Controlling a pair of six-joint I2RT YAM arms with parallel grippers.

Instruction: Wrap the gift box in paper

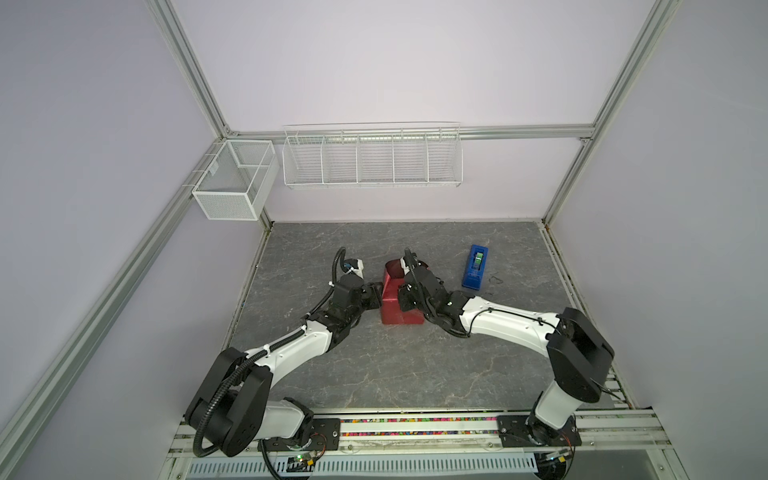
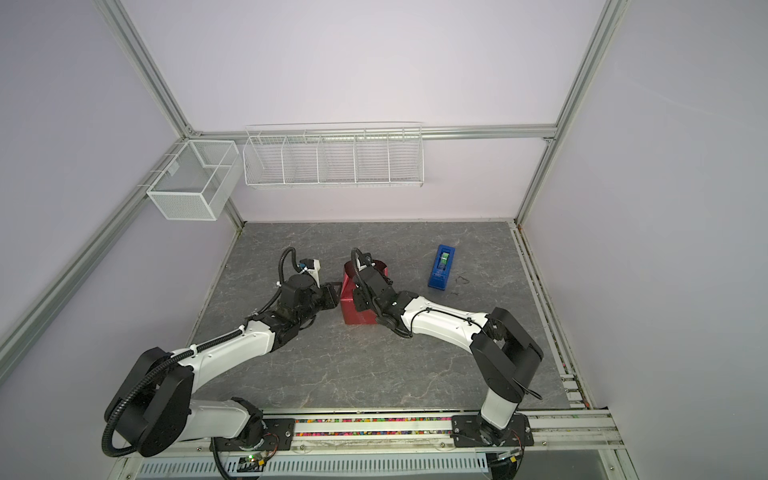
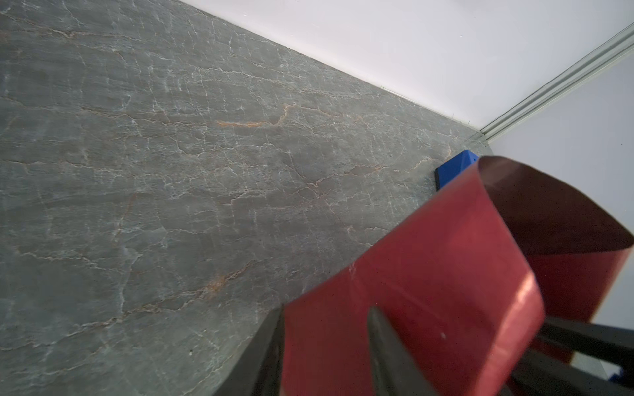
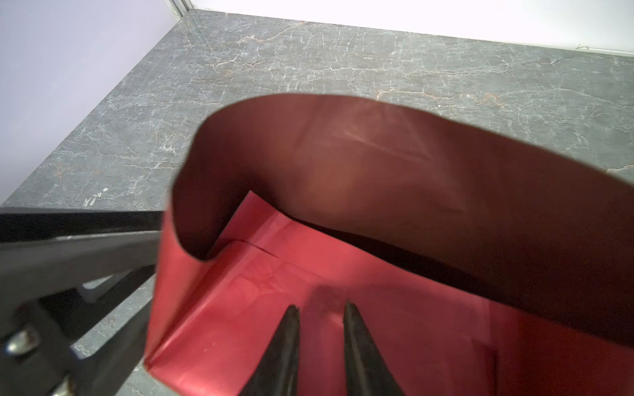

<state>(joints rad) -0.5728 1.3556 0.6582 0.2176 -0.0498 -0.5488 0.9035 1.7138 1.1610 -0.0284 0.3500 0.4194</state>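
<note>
1. Mid-table, the paper (image 1: 392, 309) stands as a red, box-shaped bundle between the two arms. The gift box is hidden inside it, and none of its navy shows in any view.
2. At the bundle's far end the sheet rises into an open, curved collar, dark on its inner face in the right wrist view. The near end is folded square and rests on the grey marbled table (image 1: 374, 374).
3. Against the bundle's left wall sits the left gripper (image 3: 326, 312). Its fingers (image 3: 387, 346) stand clearly apart, one of them lying over the paper's outer face, and no pinch on the sheet shows.
4. From the right, the right gripper (image 4: 319, 307) reaches over the bundle and into the collar. Its fingers (image 4: 288, 329) point at the creased paper floor there, with only a narrow gap between them and nothing in that gap.
5. To the right and slightly farther back, well apart from the bundle, lies a bright-blue tape dispenser (image 1: 476, 268) with a green roll.
6. On the far wall hang a white wire rack (image 1: 372, 156) and, to its left, a mesh basket (image 1: 232, 183).
</note>
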